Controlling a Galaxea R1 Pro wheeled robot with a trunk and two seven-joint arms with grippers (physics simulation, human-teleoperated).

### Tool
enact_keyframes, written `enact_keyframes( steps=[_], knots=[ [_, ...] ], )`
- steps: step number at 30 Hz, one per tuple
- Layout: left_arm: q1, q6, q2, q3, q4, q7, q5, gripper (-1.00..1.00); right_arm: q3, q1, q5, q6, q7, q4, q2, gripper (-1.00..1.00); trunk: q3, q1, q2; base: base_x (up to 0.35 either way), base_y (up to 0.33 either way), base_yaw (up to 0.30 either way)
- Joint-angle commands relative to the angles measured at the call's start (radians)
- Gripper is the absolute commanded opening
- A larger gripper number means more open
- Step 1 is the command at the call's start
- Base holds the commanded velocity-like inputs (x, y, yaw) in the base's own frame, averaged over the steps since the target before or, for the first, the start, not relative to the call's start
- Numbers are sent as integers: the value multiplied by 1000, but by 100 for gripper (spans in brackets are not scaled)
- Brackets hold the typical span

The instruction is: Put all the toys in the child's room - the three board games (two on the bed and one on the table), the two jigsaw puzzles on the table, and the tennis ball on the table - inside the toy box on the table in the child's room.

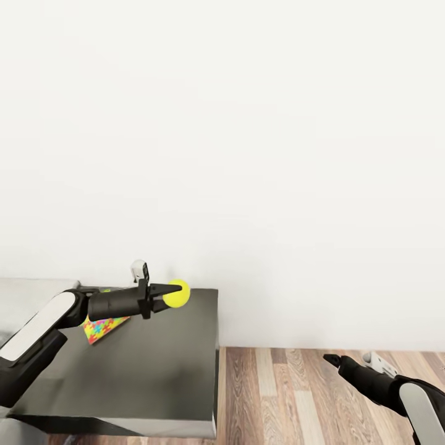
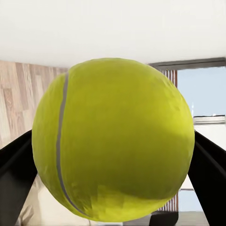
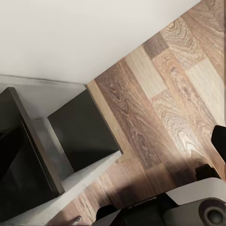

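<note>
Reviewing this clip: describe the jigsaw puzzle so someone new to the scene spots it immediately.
Start at the dark grey flat-topped cabinet against the white wall, at the head view's lower left. The flat square jigsaw puzzle lies on its far left part, partly hidden under the black left arm. Its yellow, pink, blue and green interlocking pattern sets it apart from the plain yellow-green tennis ball held nearby.

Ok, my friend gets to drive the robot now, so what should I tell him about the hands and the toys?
Left gripper: shut on the tennis ball, held in the air above the dark cabinet top; the left wrist view shows the ball between both fingers.
Right gripper: empty, low over the wooden floor; cannot tell if open.
One jigsaw puzzle lies on the cabinet top, partly behind the left arm.
Done: ball picked up.
Left: the ball is not yet in the toy box. The box, the games and the other puzzle are out of sight here.
</note>
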Motion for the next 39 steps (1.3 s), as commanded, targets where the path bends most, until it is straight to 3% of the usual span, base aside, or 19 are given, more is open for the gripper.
enact_keyframes(
  steps=[1,10,39],
  knots=[
    [-1,0,1,-4,0,-8,-6,-100,-1,-1,-11,4,-10,-1,0,100,-1,0,-2,-307,0,0],
    [-1,0,1,-7,0,-7,-6,-100,-3,-1,-11,4,-10,0,1,100,5,0,-2,-273,0,18],
    [-1,0,2,-7,0,-7,-6,-100,-8,-1,-11,9,-10,-9,-2,100,50,0,-2,-7,0,66]
  ],
)
